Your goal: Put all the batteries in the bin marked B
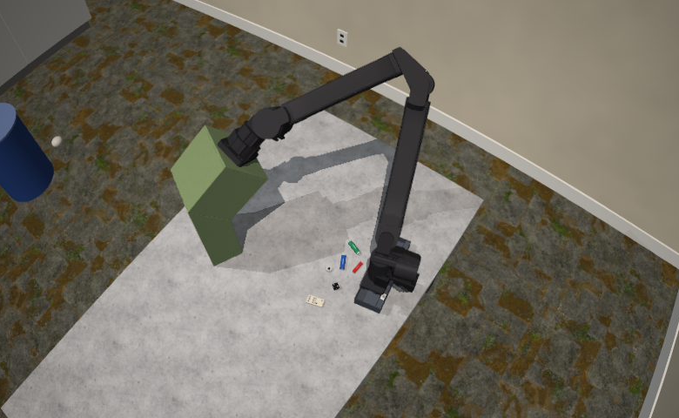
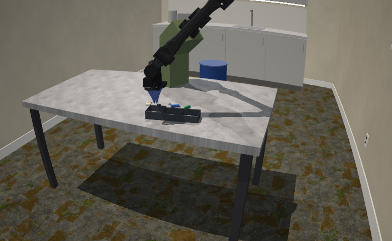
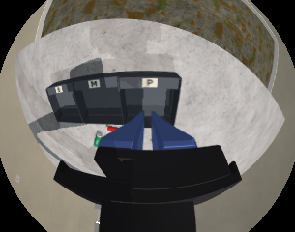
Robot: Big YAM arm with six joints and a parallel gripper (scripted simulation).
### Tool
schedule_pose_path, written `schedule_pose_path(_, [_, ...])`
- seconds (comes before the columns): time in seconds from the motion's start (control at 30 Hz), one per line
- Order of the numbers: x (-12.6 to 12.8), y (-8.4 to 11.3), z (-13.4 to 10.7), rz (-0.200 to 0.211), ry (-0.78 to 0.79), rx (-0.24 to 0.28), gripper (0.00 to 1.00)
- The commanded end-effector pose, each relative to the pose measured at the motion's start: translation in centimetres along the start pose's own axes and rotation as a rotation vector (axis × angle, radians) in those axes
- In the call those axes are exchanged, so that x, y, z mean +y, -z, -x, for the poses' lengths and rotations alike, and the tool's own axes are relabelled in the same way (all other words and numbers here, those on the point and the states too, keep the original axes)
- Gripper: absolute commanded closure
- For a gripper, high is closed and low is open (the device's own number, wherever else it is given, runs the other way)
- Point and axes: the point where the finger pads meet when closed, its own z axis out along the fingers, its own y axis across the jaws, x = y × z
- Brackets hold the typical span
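1. our pincer (image 1: 379, 272) (image 2: 155, 103) (image 3: 147, 115) is pressed nearly together, pinching nothing.
2. the red battery (image 1: 357, 266) (image 3: 112, 129), blue battery (image 1: 342, 261) (image 2: 175, 105) and green battery (image 1: 353, 246) (image 2: 187, 106) (image 3: 98, 139) lie on the desk (image 1: 260, 336) (image 2: 102, 89) (image 3: 210, 72); we expect stiff, light, roll-prone cylinders, best gripped across mid-length.
3. the wrist view hides the blue one; the exterior, the red.
4. beyond, the end label (image 3: 59, 89), presumably b, reads poorly.

The surface of the counter (image 1: 187, 320) (image 2: 102, 92) (image 3: 210, 87) is seen as mottled and matt like stone, the bins (image 1: 368, 299) (image 2: 172, 116) (image 3: 103, 103) are seen as dark smooth plastic, and on the drum (image 1: 22, 160) (image 2: 213, 71) a smooth finish is shown.
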Motion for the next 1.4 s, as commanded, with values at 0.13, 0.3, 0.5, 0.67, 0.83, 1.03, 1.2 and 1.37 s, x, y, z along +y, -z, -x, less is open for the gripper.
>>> schedule_pose_path(0.13, [-0.7,-0.8,-0.5,-0.002,-0.012,0.002,0.91])
schedule_pose_path(0.3, [-0.3,-2.1,-0.3,0.001,-0.004,0.003,0.91])
schedule_pose_path(0.5, [-0.3,-3.7,-0.4,0.001,-0.005,0.004,0.91])
schedule_pose_path(0.67, [-0.3,-5.1,-0.4,0.001,-0.006,0.004,0.91])
schedule_pose_path(0.83, [-0.3,-5.9,-0.5,0.001,-0.006,0.004,0.91])
schedule_pose_path(1.03, [-0.3,-6.1,-1.0,0.001,-0.014,0.015,0.91])
schedule_pose_path(1.2, [-0.3,-6.1,-1.1,0.002,-0.01,0.014,0.91])
schedule_pose_path(1.37, [-0.3,-6.1,-1.1,0.002,-0.01,0.013,0.91])
